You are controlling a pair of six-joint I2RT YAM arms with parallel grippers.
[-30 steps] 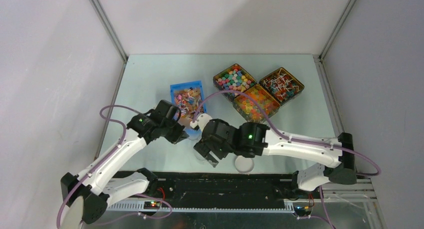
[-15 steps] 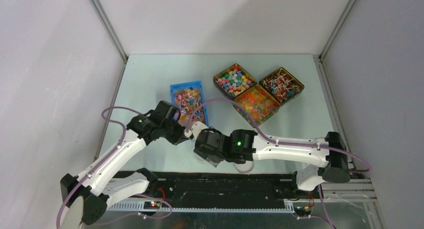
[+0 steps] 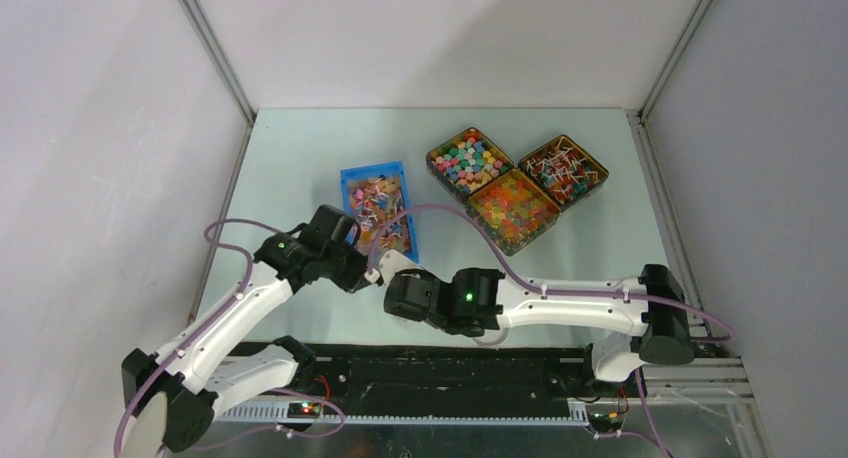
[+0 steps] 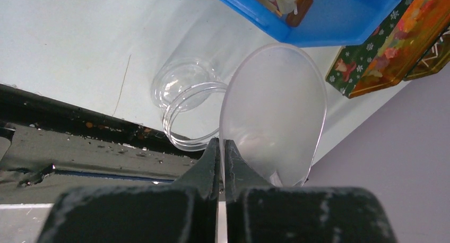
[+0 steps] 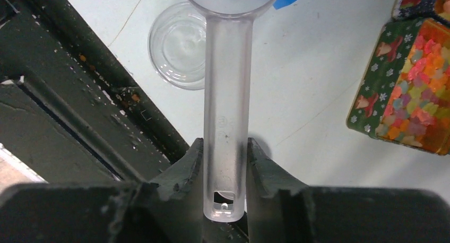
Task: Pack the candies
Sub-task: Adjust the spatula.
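The candies (image 3: 376,202) fill a blue tray (image 3: 346,181) left of the table's middle. Just in front of it the two grippers meet on a translucent plastic scoop (image 4: 273,110). My left gripper (image 4: 221,142) is shut on the thin rim of the scoop's bowl. My right gripper (image 5: 225,142) is shut on the scoop's handle (image 5: 227,94), one finger against each side near its end. The bowl looks empty. In the top view the left gripper (image 3: 358,268) and right gripper (image 3: 392,278) are almost touching.
A clear jar (image 4: 183,94) stands upright by the near edge, and its clear lid (image 5: 178,46) rests flat on the table. Three tins stand at the back right: coloured cubes (image 3: 468,161), orange gummies (image 3: 513,207), lollipops (image 3: 562,172). A black rail (image 4: 79,147) borders the near edge.
My right arm has turned its gripper a little, and its jaws have closed from wide open onto the scoop's handle. The left arm has barely moved.
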